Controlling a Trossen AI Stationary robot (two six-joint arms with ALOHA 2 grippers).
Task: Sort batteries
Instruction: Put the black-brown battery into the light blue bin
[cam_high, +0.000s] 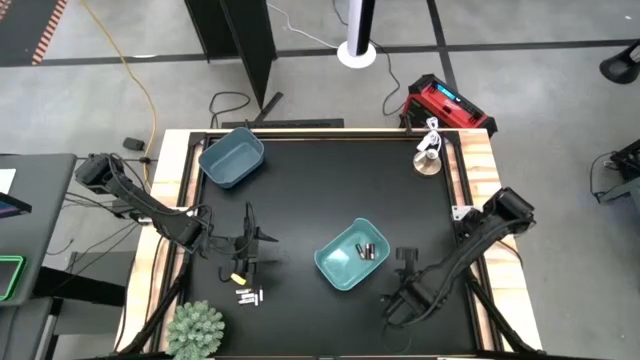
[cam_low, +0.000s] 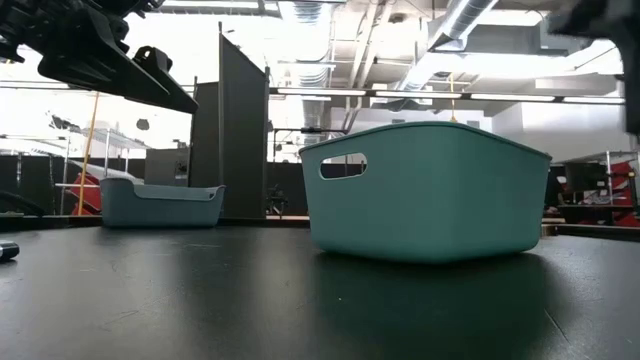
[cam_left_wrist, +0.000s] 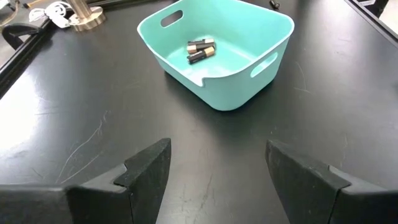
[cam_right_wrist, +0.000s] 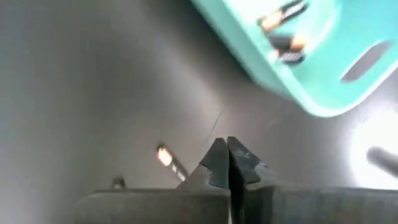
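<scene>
Three dark batteries (cam_left_wrist: 200, 50) lie inside the teal bin (cam_high: 352, 256), which stands at the table's middle; the right wrist view shows these batteries (cam_right_wrist: 283, 31) too. A few white batteries (cam_high: 247, 297) and one with a yellow end (cam_high: 238, 278) lie on the table near its near-left part. My left gripper (cam_high: 262, 248) hovers just beyond them, open (cam_left_wrist: 217, 155), and faces the teal bin (cam_left_wrist: 217, 56). My right gripper (cam_high: 392, 298) is to the near right of the bin, shut (cam_right_wrist: 227, 163), with nothing between its fingers. One loose battery (cam_right_wrist: 168, 158) lies ahead of it.
A darker blue bin (cam_high: 232, 157) stands at the far-left corner and shows far off in the low view (cam_low: 160, 203). A small brass stand with white cord (cam_high: 429, 158) sits at the far right. A green plant (cam_high: 195, 328) is at the near-left edge.
</scene>
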